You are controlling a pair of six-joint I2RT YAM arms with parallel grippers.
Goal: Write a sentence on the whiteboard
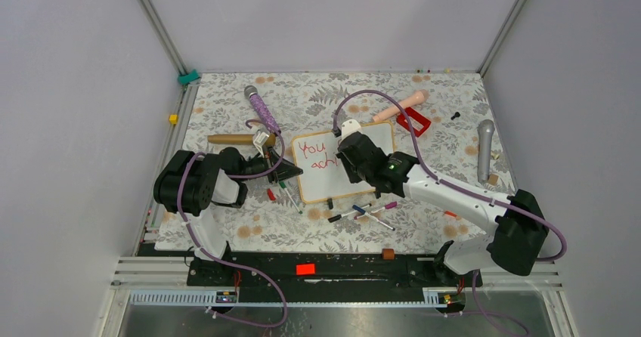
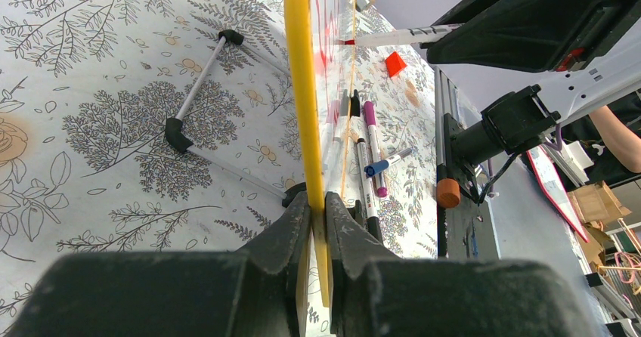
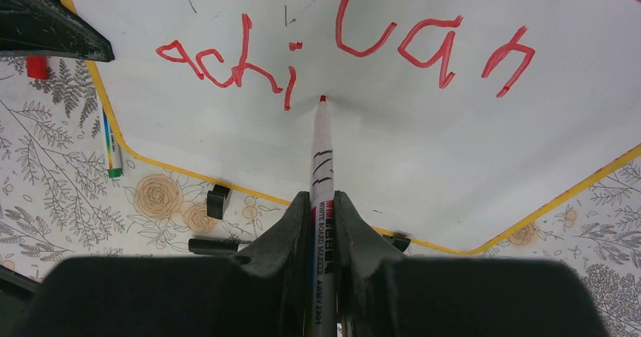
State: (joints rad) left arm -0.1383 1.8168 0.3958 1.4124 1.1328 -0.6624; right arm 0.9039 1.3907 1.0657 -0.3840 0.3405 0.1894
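The whiteboard (image 1: pixel 321 182) lies mid-table, white with a thin yellowish frame (image 3: pixel 189 174). Red lettering (image 3: pixel 393 31) on it reads "You can" and, below, "achi" (image 3: pixel 227 69); this sentence is partly hidden by the arm in the top view. My right gripper (image 3: pixel 323 201) is shut on a red whiteboard marker (image 3: pixel 321 156), whose tip touches the board just right of the "i". My left gripper (image 2: pixel 317 201) is shut on the board's left frame edge (image 2: pixel 298 65), seen edge-on. In the top view the right gripper (image 1: pixel 351 152) covers the board's middle and the left gripper (image 1: pixel 291 172) sits at its left edge.
Several loose markers (image 1: pixel 363 212) lie just in front of the board. A folding stand (image 2: pixel 196 103) lies under it. A purple microphone (image 1: pixel 261 110), a wooden stick (image 1: pixel 230 138), a red frame (image 1: pixel 414 122), a pink object (image 1: pixel 401 106) and a grey microphone (image 1: pixel 484 148) lie around.
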